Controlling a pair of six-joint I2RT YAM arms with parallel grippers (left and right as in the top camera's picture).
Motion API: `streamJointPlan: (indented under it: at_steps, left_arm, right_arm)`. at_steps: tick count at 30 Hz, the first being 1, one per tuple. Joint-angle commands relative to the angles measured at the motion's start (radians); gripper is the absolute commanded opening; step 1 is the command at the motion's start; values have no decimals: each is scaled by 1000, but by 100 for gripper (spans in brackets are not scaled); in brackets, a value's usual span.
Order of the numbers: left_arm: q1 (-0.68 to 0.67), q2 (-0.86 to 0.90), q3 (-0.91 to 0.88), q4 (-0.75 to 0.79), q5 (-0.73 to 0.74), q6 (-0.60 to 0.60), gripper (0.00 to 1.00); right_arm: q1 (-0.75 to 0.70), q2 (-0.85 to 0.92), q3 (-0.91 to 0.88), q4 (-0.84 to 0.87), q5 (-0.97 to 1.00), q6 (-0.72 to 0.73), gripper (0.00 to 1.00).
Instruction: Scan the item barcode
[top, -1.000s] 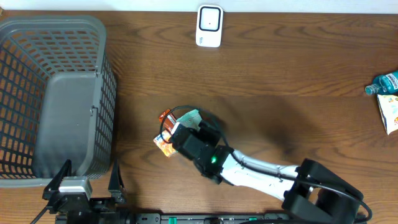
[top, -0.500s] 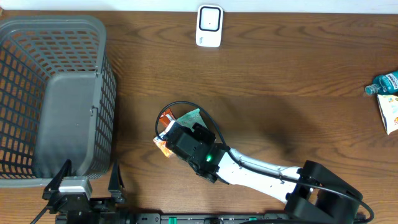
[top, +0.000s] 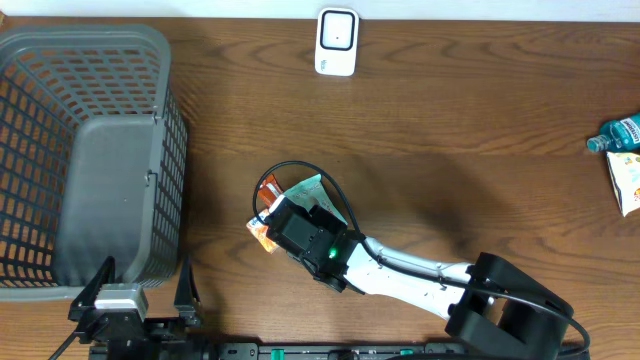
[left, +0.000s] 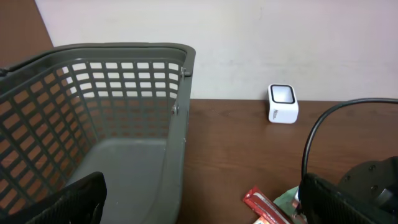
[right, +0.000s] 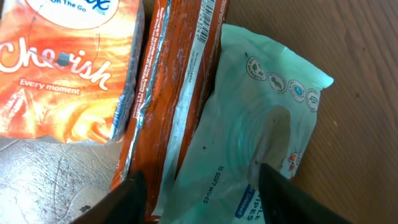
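Note:
A small pile lies at the table's middle: a green wipes pack (right: 249, 130), a red-orange wrapper (right: 180, 68) with a barcode on its upper edge, and an orange tissue pack (right: 62, 68). My right gripper (right: 202, 199) hangs tilted over the pile (top: 308, 187). Its jaws are apart and straddle the wipes pack, the left finger over the wrapper's edge. The white scanner (top: 337, 42) stands at the table's far edge, also in the left wrist view (left: 283, 103). My left gripper (left: 205, 205) stands wide open at the near left, holding nothing.
A grey mesh basket (top: 165, 130) fills the left side, close to the left gripper (top: 142, 285). A teal bottle (top: 620, 133) and a small box (top: 628, 180) lie at the far right edge. The right arm's black cable loops over the pile.
The right gripper has shifted slightly toward the near edge over the pile and its jaws have narrowed round the wipes pack. The left arm has not moved.

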Motion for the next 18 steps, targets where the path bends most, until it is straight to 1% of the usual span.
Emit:
streamJointPlan:
  at_steps: [1, 3, 8, 13, 18]
  left_arm:
    - [6, -5, 4, 3, 2, -5, 98]
    - [6, -5, 4, 3, 2, -5, 98]
    - [6, -5, 4, 3, 2, -5, 98]
    - [6, -5, 4, 3, 2, -5, 98]
    - [6, -5, 4, 3, 2, -5, 98]
  right_arm:
    - [-28, 9, 19, -6, 27, 33, 48]
    - [-46, 16, 19, -7, 26, 35, 48]
    - [-71, 51, 20, -3, 7, 44, 53]
    - [-65, 51, 21, -1, 8, 44, 61]
    - [-69, 51, 21, -7, 8, 44, 65]
